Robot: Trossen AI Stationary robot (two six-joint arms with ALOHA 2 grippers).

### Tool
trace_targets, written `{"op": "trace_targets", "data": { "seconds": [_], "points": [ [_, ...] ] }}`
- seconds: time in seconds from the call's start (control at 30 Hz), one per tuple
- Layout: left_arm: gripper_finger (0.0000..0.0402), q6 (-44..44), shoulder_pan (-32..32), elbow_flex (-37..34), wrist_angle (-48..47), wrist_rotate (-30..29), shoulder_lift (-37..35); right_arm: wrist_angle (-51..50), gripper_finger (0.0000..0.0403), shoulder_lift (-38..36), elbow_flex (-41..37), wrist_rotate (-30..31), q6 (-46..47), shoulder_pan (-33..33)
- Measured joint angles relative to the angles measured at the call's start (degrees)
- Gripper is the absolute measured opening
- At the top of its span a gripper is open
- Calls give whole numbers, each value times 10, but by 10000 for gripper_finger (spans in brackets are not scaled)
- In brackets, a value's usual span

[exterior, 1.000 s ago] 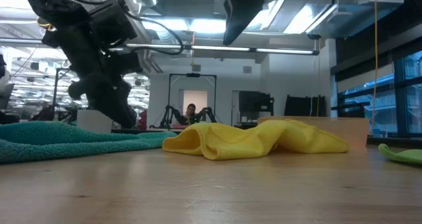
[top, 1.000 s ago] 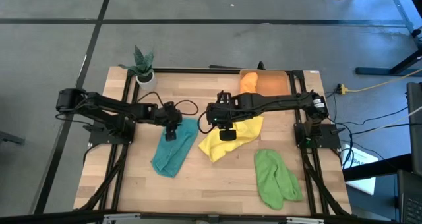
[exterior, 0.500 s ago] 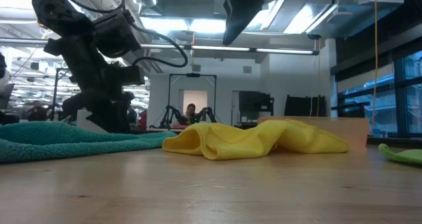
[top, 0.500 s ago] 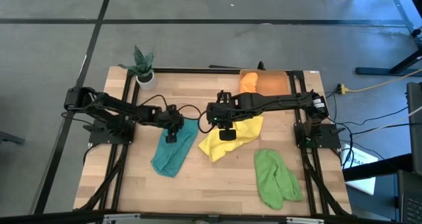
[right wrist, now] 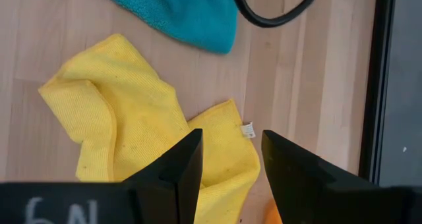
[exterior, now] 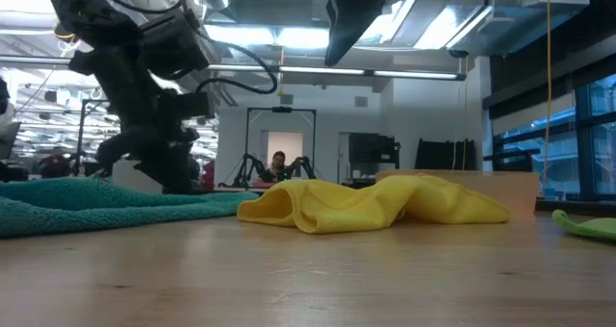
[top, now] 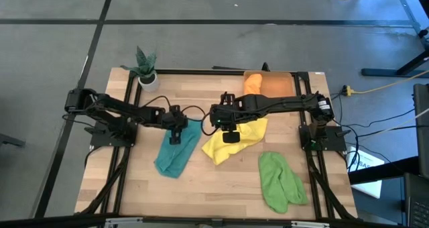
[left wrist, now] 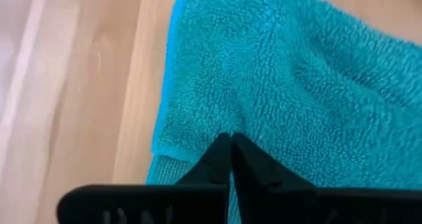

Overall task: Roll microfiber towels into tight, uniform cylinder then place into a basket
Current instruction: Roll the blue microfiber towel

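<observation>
The teal towel [top: 175,153] lies crumpled and flat on the wooden table [top: 221,188], left of centre. My left gripper [left wrist: 231,140] is shut, slanting down onto the towel's far end [top: 175,135]. The yellow towel [top: 236,141] lies bunched at the table's middle. Above it hangs my right gripper [right wrist: 231,159], open and clear of the cloth. A light green towel [top: 280,181] lies at the near right. The orange basket [top: 278,85] stands at the far right with an orange towel [top: 253,82] at its left end. My left gripper has its shut fingertips [left wrist: 224,148] on the teal towel's top surface, near the towel's far left edge [left wrist: 165,118]. The fingers slant down from the table's left. How much cloth lies between the tips does not show. The towel rests flat on the table.
A small potted plant [top: 146,67] stands at the far left corner. Black frame rails [top: 315,167] run along the table's sides. Bare wood shows at the near middle [top: 221,188], between the teal and green towels.
My left gripper has shut its fingers on the far end of the teal towel. The towel has kept its place on the table.
</observation>
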Motion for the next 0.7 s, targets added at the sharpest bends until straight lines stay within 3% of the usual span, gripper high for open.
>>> {"op": "trace_targets", "data": {
  "seconds": [0.27, 0.7],
  "points": [
    [1, 3, 0, 52, -80, 0, 0, 2, 157, 0, 0, 0, 0, 0],
    [36, -28, 0, 53, -89, 2, 1, 6, 157, 0, 0, -1, 2, 0]
  ]
}}
